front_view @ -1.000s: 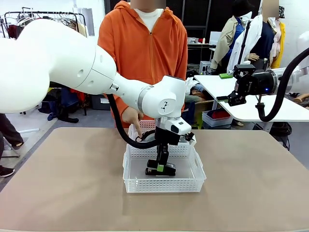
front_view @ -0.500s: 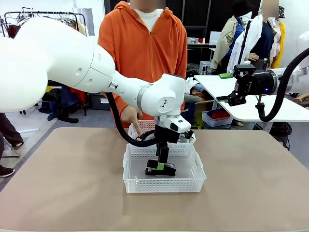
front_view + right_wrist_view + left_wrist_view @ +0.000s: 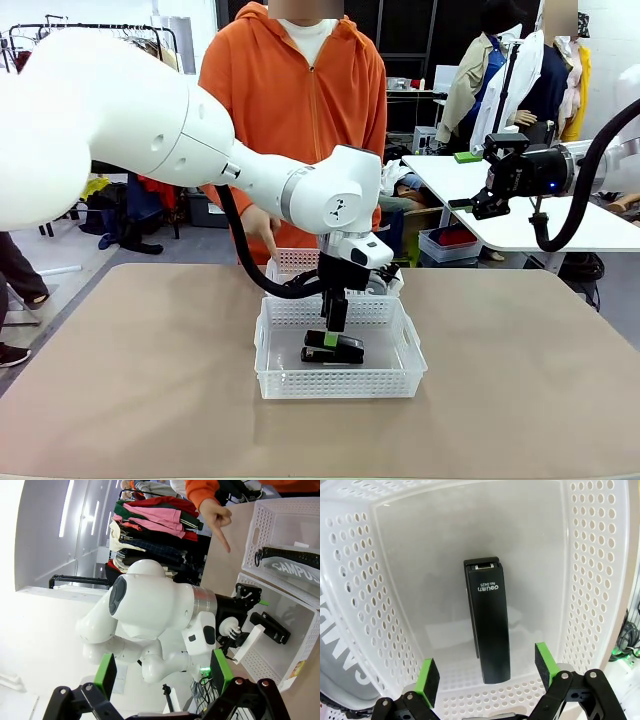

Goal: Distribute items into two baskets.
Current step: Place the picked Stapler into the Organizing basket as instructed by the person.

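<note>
The black stapler (image 3: 487, 625) lies flat on the floor of the near basket (image 3: 340, 384). My left gripper (image 3: 487, 672) hangs open just above it, its green pads (image 3: 428, 679) on either side and clear of the stapler; from the front, the left gripper (image 3: 334, 334) is inside the near basket. The grey pouch (image 3: 289, 559) with white lettering lies in the far basket (image 3: 296, 262), and an edge of the pouch (image 3: 342, 650) shows through the lattice wall. My right gripper (image 3: 470, 207) is raised at the far right, open and holding nothing.
A person in an orange hoodie stands at the far side, one hand (image 3: 260, 232) hovering above the far basket. The brown tabletop (image 3: 130, 380) lies bare on both sides of the baskets. A white table (image 3: 520, 215) stands behind at the right.
My left gripper has opened, let go of the stapler and risen slightly. The person's hand has drawn back and up from the far basket. The right arm has stayed put.
</note>
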Controlling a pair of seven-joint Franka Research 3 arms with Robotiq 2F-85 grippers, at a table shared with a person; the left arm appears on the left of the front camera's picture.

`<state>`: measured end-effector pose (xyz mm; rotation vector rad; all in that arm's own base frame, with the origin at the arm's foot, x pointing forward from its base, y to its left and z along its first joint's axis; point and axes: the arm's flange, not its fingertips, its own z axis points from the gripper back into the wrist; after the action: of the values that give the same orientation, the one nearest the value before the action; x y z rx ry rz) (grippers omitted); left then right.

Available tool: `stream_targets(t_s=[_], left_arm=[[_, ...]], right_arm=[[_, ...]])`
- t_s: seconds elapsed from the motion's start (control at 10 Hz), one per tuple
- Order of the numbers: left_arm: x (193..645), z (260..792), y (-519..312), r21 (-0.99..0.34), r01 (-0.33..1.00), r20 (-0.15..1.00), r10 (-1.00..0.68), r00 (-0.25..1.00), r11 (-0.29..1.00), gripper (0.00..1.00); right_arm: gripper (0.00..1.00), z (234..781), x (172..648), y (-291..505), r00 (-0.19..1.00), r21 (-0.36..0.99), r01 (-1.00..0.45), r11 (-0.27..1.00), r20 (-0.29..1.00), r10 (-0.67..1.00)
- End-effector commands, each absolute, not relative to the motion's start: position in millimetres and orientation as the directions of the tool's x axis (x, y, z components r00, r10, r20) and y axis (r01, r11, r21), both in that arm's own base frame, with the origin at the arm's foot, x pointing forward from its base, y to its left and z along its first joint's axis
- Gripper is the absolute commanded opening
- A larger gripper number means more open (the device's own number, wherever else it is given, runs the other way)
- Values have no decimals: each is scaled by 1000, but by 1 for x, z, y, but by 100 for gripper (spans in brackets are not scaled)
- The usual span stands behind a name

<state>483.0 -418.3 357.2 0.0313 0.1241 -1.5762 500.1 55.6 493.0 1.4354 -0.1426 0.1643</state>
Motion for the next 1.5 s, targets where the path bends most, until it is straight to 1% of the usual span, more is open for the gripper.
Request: stream_targets(t_s=[0.0,0.1,0.2,0.8,0.9,1.1,1.2,1.3,1.4], left_arm=[[475,365,-410,-55,998,-82,-997,3,8,100],[474,371,-408,-42,999,-74,-997,24,27,100],[483,361,-418,-54,999,-95,-995,-8,-3,100],[483,357,-419,-61,998,-96,-995,-8,-2,100],[474,370,-416,-68,998,-78,-997,-17,-12,100],[477,389,-387,-74,996,-19,-998,-56,-55,100],[473,400,-380,-71,996,34,-998,-46,-49,100],[480,409,-355,-76,996,64,-997,-42,-47,100],[487,412,-345,-126,992,78,-996,40,30,100]], right_arm=[[100,495,499,55,980,971,-199,129,199,19],[100,495,499,55,980,971,-199,129,199,19],[100,495,499,55,980,971,-199,129,199,19],[100,495,499,55,980,971,-199,129,199,19],[100,495,499,55,980,971,-199,129,199,19],[100,495,499,55,980,971,-199,129,199,19],[100,495,499,55,980,971,-199,129,199,19],[100,495,499,55,980,971,-199,129,199,19],[100,495,499,55,980,971,-199,129,199,19]])
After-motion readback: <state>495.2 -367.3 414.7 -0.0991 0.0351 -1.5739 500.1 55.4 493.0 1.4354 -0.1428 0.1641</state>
